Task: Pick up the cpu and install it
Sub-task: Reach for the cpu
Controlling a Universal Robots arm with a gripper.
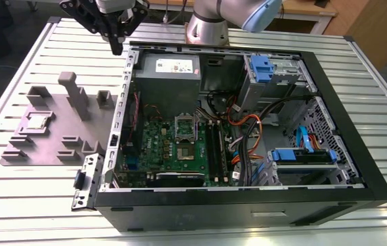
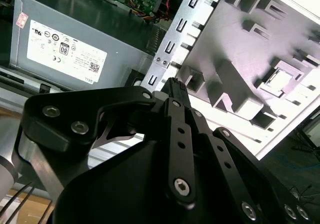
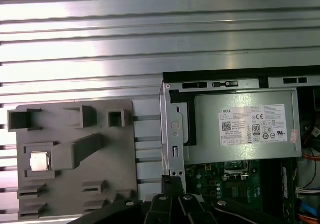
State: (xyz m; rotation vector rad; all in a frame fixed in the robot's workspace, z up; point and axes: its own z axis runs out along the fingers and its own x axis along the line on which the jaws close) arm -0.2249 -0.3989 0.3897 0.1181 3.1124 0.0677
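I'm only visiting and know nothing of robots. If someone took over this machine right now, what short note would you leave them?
End effector: fingers shut, holding nothing, hanging above a corner of the open computer case, apart from the cpu.
Cpu: lies flat in a recess of the grey tray on the table, on the exterior view's left of the case; both wrist views show it there too.
Done: nothing visible; the cpu is untouched.
Left: the pickup, and the install on the green circuit board inside the case.
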